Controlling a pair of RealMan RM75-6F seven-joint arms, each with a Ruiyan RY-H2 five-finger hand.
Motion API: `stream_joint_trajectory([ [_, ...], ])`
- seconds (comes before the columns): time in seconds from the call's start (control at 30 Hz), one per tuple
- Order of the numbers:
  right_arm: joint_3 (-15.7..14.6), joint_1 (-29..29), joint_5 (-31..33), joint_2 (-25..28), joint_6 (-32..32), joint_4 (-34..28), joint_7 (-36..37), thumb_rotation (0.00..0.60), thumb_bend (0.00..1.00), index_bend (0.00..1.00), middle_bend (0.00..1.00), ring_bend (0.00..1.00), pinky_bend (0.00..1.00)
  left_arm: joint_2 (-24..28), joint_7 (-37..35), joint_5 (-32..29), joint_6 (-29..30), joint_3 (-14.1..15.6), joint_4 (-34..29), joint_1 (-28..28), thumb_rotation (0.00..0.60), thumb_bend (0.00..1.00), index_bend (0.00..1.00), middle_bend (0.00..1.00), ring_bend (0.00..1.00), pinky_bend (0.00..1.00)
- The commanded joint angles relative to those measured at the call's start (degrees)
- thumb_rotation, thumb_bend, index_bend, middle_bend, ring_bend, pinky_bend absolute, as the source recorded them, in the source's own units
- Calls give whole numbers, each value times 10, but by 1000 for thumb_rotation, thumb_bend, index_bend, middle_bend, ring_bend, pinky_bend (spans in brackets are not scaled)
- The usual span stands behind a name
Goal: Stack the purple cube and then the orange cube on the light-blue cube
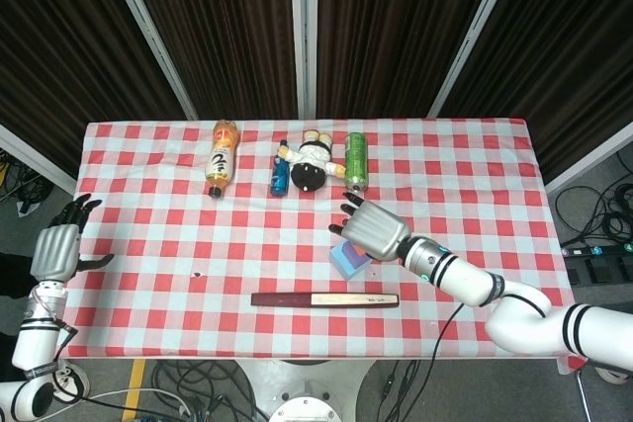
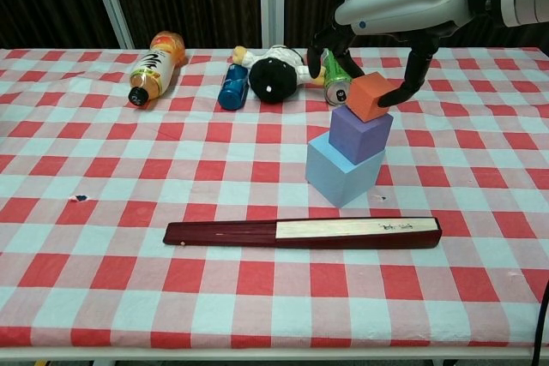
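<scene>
The light-blue cube [image 2: 339, 176] stands on the checked cloth, and the purple cube [image 2: 360, 135] sits on top of it. The orange cube [image 2: 371, 97] rests tilted on the purple one. My right hand [image 2: 403, 2] arches over the stack and pinches the orange cube, thumb on its right edge, fingers behind its left side. In the head view that right hand [image 1: 374, 229] covers the orange cube, but part of the purple cube and much of the light-blue cube [image 1: 345, 260] show. My left hand [image 1: 59, 249] hangs off the table's left edge, fingers spread, holding nothing.
A folded dark-red fan [image 2: 302, 233] lies just in front of the stack. Behind it, along the back, lie a green can [image 2: 336, 72], a black-and-white doll [image 2: 273, 77], a blue can [image 2: 232, 86] and an orange drink bottle [image 2: 153, 66].
</scene>
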Motion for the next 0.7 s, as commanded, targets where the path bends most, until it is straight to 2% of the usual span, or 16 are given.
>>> stream_joint_trajectory([
  [0.03,-1,1,1,-2,-1,1,-1,600,176,249,507,190,103,0,0,0,0,0,0,0,600,88,218,180,127,239],
  [0.3,-4,4,4,-4,-1,2,-5,600,138,250,494,190,103,0,-1,0,-1,0,1,0,600,88,218,180,127,239],
  [0.43,-5,4,4,-5,3,4,-11,600,99,251,415,174,104,-1,-1,0,-1,0,1,0,600,88,218,180,127,239],
  [0.7,-2,3,12,-6,13,-2,-15,600,59,179,234,59,104,-1,-2,-2,-3,0,3,0,600,88,220,180,127,239],
])
